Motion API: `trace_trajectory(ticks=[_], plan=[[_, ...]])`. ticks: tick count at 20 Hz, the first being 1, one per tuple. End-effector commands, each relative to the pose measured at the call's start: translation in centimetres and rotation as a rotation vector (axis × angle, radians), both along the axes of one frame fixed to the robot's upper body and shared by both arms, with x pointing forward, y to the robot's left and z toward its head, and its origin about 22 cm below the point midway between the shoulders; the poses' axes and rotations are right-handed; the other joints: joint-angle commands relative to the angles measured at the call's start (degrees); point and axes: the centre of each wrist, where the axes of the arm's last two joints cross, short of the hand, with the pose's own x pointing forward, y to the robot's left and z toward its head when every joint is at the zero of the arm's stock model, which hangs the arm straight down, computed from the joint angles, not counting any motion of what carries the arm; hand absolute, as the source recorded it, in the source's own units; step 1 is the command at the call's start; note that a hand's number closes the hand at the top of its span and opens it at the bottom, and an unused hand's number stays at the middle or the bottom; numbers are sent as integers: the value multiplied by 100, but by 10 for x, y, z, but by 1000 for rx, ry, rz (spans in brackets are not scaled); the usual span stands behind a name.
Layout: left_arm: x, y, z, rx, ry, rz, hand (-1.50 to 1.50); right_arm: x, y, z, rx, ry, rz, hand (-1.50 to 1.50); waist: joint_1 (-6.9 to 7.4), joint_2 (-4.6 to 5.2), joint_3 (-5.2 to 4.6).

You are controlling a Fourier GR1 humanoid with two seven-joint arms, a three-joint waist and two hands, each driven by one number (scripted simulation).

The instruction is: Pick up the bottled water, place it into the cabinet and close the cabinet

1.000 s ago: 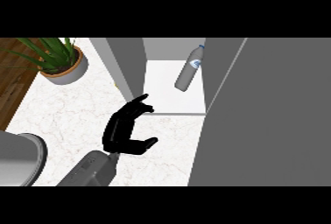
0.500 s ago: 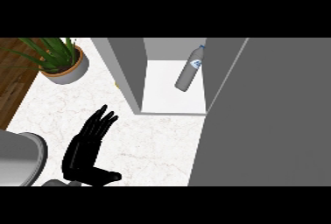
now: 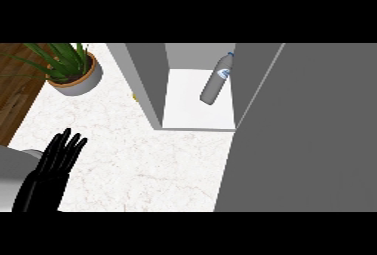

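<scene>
The bottled water (image 3: 216, 79) stands inside the cabinet (image 3: 147, 74) on its white floor, close to the right side, grey with a blue cap. The cabinet's large grey door (image 3: 309, 129) fills the view's right and leaves the opening clear. My left hand (image 3: 52, 167) shows at the lower left over the marble counter, fingers straight and pointing up, holding nothing. It is well apart from the cabinet. My right hand is out of sight.
A potted green plant (image 3: 70, 67) sits at the upper left on the counter. A dark wooden strip (image 3: 15, 94) runs along the left edge. A grey rounded object (image 3: 13, 172) shows at the lower left beside my hand.
My left hand has drawn back from the cabinet's front toward the lower left, and its fingers went from curled to straight. The bottle has stayed in the cabinet.
</scene>
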Motion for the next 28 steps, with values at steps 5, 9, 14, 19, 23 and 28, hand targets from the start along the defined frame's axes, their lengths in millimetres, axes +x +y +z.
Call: trace_trajectory(ticks=[5, 9, 14, 19, 23, 28], plan=[[-17, 39, 26, 37, -25, -31, -150, -26, 49, 38, -70, -185, 59, 150, 5, -29, -17], [-29, 39, 25, 24, -12, -26, -150, -16, 79, 41, -68, -174, 107, 150, 34, -61, -33], [-31, 43, 52, 41, -19, -77, -150, -1, 147, 35, -76, -168, 120, 150, 140, -22, -10], [-32, 52, 67, 26, -37, -63, -150, -7, 210, 31, -84, -139, 86, 150, 122, 24, 5], [-34, 44, 76, 20, -46, -88, -150, 26, 234, 48, -32, -82, -18, 150, 281, 76, 9], [-43, 56, 96, 33, -36, -87, -150, 50, 252, 75, 10, 6, -32, 150, 275, 82, 20]])
